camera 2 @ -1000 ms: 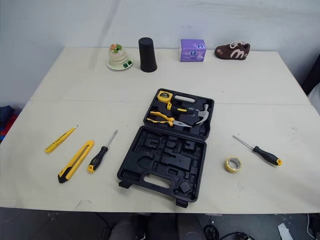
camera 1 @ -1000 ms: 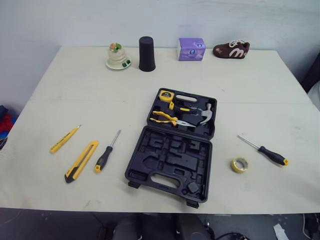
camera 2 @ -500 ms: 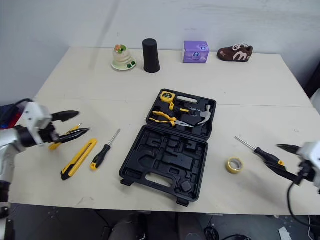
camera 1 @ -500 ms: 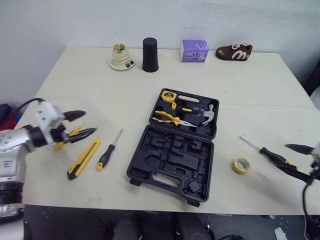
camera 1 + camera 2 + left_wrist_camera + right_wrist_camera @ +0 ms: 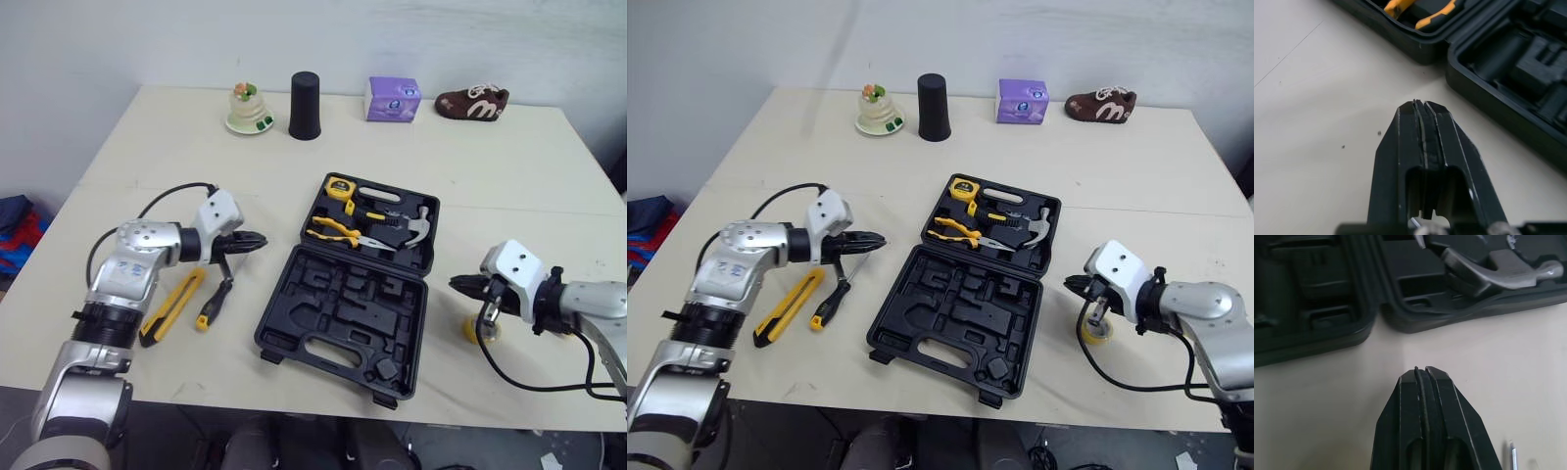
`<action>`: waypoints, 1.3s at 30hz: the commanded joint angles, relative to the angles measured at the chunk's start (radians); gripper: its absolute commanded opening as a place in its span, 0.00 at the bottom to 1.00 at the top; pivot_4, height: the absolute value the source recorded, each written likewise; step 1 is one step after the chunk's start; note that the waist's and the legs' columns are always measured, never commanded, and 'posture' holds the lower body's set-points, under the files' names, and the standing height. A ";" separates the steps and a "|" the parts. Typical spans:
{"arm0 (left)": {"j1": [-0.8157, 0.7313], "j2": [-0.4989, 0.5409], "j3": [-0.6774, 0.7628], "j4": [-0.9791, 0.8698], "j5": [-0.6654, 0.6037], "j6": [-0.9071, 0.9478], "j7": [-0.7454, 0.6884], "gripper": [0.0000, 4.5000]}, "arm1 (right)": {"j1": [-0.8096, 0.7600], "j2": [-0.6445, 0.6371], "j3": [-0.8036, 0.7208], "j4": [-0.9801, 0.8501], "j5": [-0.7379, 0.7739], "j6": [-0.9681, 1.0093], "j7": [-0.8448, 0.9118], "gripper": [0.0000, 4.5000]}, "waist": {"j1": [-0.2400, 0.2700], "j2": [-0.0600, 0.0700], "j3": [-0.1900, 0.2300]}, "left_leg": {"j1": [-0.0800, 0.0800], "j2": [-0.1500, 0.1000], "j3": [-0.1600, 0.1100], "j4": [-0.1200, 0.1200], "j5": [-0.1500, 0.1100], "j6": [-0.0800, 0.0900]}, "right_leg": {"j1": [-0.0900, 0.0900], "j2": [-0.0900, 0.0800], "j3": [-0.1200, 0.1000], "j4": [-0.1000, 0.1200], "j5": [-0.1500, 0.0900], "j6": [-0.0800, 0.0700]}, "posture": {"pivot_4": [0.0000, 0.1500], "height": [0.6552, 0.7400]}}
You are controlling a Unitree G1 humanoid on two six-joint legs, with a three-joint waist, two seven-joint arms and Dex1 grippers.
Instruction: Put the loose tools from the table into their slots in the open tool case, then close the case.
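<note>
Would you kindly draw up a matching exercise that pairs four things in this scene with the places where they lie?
Things:
1. hammer
2. utility knife
3. tape roll
4. black cup

Places:
A. on the table, right of the case
B. near the table's far edge
C. in the case's far half
D. on the table, left of the case

Pairs: 1-C, 2-D, 3-A, 4-B
</note>
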 commanded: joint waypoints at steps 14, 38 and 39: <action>-0.116 -0.178 -0.044 0.195 0.115 -0.079 0.079 0.00 | -0.149 0.073 0.127 0.055 -0.080 0.014 0.049 0.00 | 0.002 0.000 0.000 | -0.001 0.001 0.000 0.001 0.000 0.000 | -0.001 0.001 0.000 0.000 0.000 0.000 | 1.00 1.00; 0.134 -0.104 0.022 -0.211 0.097 0.139 0.098 0.00 | -0.294 0.194 0.154 0.293 -0.153 -0.145 0.129 0.00 | -0.012 0.000 0.000 | 0.000 0.003 0.001 0.001 0.000 -0.001 | -0.001 0.002 0.002 0.002 0.000 0.000 | 1.00 1.00; 0.133 -0.098 0.023 -0.202 0.101 0.131 0.103 0.00 | -0.287 0.192 0.153 0.292 -0.154 -0.149 0.131 0.00 | -0.012 0.000 0.000 | 0.001 0.003 0.001 0.001 0.000 -0.001 | -0.001 0.002 0.002 0.002 0.000 0.000 | 1.00 1.00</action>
